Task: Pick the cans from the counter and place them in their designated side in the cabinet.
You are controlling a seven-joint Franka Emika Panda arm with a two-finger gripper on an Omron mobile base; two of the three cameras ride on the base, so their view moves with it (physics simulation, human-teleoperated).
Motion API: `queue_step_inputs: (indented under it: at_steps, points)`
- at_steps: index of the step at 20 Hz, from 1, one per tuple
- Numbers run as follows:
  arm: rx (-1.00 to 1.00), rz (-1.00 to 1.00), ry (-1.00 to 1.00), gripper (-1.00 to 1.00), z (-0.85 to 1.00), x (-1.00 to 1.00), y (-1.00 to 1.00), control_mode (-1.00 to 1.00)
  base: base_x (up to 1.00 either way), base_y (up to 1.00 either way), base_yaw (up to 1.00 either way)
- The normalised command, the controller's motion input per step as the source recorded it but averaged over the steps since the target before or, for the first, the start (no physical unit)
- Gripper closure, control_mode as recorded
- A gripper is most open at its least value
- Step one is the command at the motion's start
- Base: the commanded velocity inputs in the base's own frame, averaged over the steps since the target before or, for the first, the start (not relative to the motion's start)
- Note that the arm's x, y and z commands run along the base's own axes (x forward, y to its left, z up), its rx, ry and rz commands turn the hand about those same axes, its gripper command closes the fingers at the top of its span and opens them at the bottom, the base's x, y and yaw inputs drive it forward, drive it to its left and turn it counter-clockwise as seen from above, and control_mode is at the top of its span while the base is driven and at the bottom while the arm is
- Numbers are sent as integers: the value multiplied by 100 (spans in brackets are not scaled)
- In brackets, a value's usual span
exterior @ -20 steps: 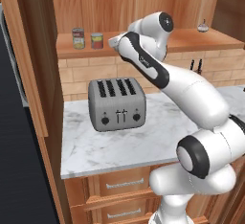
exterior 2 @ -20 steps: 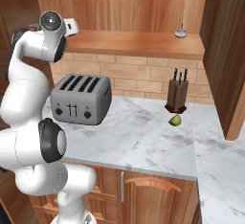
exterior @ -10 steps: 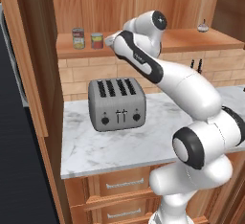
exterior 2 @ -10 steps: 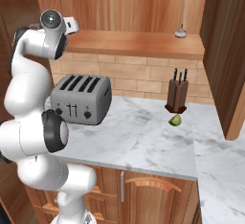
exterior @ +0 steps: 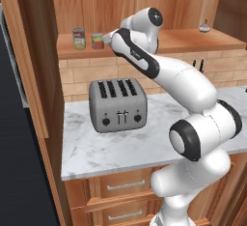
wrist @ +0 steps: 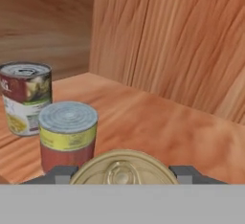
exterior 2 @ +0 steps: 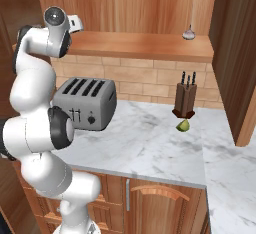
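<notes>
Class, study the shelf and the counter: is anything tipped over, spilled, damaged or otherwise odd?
Nothing stands out. The two cans on the cabinet shelf stand upright, and the toaster and knife block sit squarely on the counter. Nothing looks spilled.

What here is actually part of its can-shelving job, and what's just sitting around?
Job: gold-lidded can in the gripper; yellow-banded red can; wooden cabinet shelf board; white marble counter.
Lying about: silver four-slot toaster; dark wooden knife block; small green fruit piece; silver-topped dark red can, probably.
</notes>
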Motion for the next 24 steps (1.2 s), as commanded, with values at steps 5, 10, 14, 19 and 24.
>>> queue_step_inputs:
  at_steps: [5, 10, 14, 19, 24]
  points:
    - [-2, 0, 0, 100, -17, 20, 6, -100, 0, 0, 0]
    - [-2, 0, 0, 100, -17, 15, 4, -100, 0, 0, 0]
    - [-2, 0, 0, -100, -15, 10, 0, -100, 0, 0, 0]
    - [0, 0, -6, -100, 0, 13, 0, -100, 0, 0, 0]
    - [0, 0, -12, -100, 2, 9, 0, -100, 0, 0, 0]
